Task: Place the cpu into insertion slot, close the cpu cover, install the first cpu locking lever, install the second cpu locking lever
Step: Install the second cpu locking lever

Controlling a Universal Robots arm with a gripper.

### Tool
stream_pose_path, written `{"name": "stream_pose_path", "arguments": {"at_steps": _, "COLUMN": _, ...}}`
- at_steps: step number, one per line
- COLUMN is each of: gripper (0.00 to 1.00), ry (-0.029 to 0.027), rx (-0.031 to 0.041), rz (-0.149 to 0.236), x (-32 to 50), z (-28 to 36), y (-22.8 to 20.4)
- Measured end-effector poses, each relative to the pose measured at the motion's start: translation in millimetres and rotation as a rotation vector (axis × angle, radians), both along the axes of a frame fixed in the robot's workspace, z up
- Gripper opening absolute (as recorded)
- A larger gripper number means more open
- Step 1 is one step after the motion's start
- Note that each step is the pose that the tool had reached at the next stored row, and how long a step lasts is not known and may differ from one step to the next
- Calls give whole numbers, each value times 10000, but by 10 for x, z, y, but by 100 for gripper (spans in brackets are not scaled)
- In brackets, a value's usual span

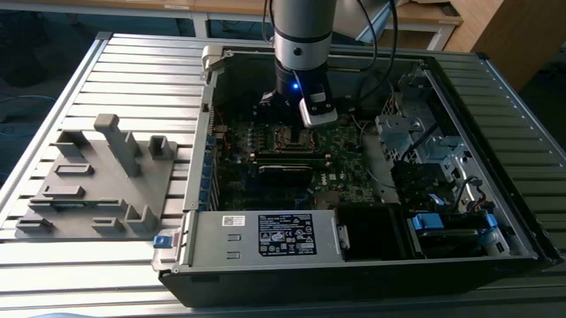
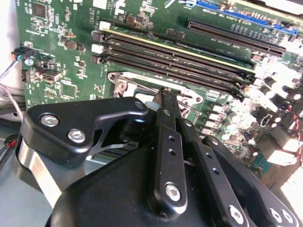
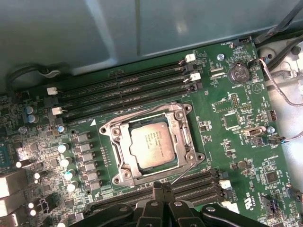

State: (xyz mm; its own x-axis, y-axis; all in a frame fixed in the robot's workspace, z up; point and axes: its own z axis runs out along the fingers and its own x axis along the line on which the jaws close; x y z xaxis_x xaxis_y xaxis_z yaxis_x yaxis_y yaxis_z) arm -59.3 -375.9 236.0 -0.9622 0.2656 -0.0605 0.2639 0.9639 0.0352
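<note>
Cpu: I see the cpu (image 3: 152,144) as a flat, dull silver square with faint print on top, seated in the insertion slot (image 3: 124,166) on the green motherboard (image 3: 227,142).
Cpu cover: the cpu cover (image 3: 185,142), a shiny metal frame, lies flat around the chip — its window leaves the silver top showing.
Levers: a thin wire lever (image 3: 187,171) runs along one side of the socket; I cannot tell whether it is latched.
Gripper: my gripper (image 3: 158,187) sits just beside the socket edge, its black fingers (image 2: 166,101) pressed together with nothing between them.
Edges: long black memory slots (image 3: 128,90) flank the socket on two sides.
Room: the computer case (image 1: 478,73) walls stand well apart from the arm — open board around the socket.
</note>
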Motion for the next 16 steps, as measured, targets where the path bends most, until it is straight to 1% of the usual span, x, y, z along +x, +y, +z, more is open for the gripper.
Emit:
{"name": "stream_pose_path", "arguments": {"at_steps": 3, "gripper": 11, "ry": 0, "rx": 0, "rz": 0, "x": -18, "z": 0, "y": 1}}
{"name": "stream_pose_path", "arguments": {"at_steps": 11, "gripper": 11, "ry": 0, "rx": 1, "rz": 18, "x": -20, "z": -1, "y": 0}}
{"name": "stream_pose_path", "arguments": {"at_steps": 16, "gripper": 11, "ry": 0, "rx": 0, "rz": 200, "x": -21, "z": 0, "y": 0}}
